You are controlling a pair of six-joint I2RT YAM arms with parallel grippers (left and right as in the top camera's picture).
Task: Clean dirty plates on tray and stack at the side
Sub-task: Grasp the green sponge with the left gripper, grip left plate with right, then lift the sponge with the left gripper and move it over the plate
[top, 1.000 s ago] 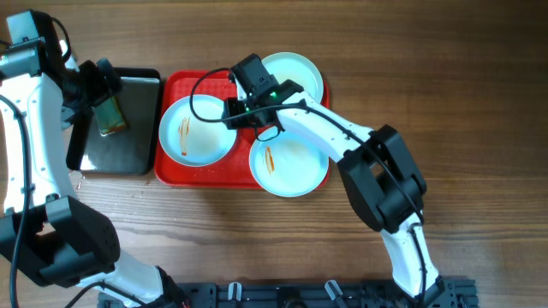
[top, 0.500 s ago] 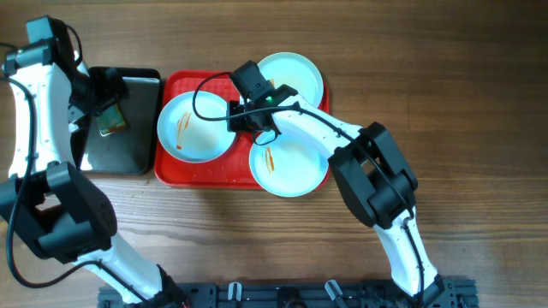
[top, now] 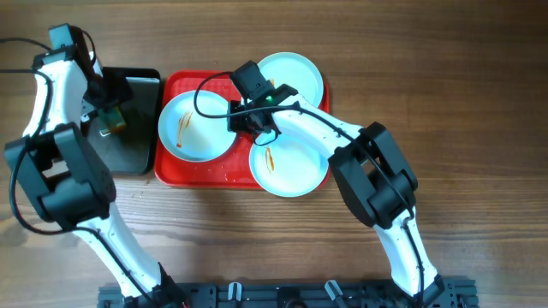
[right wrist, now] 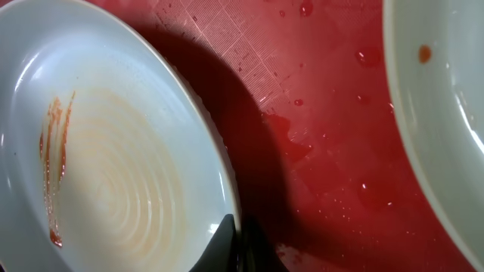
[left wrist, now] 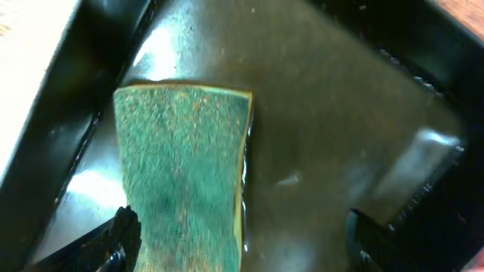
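My right pincer is clamped on the right rim of the smeared plate at the tray's left end. Left of the tray, my left pincer, spread wide, straddles the sponge.

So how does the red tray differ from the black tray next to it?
The red tray is the larger of the two; the black tray is clearly smaller. The red tray holds three plates, while the black tray holds only a green sponge. Both are rectangular, with rounded corners and raised rims.
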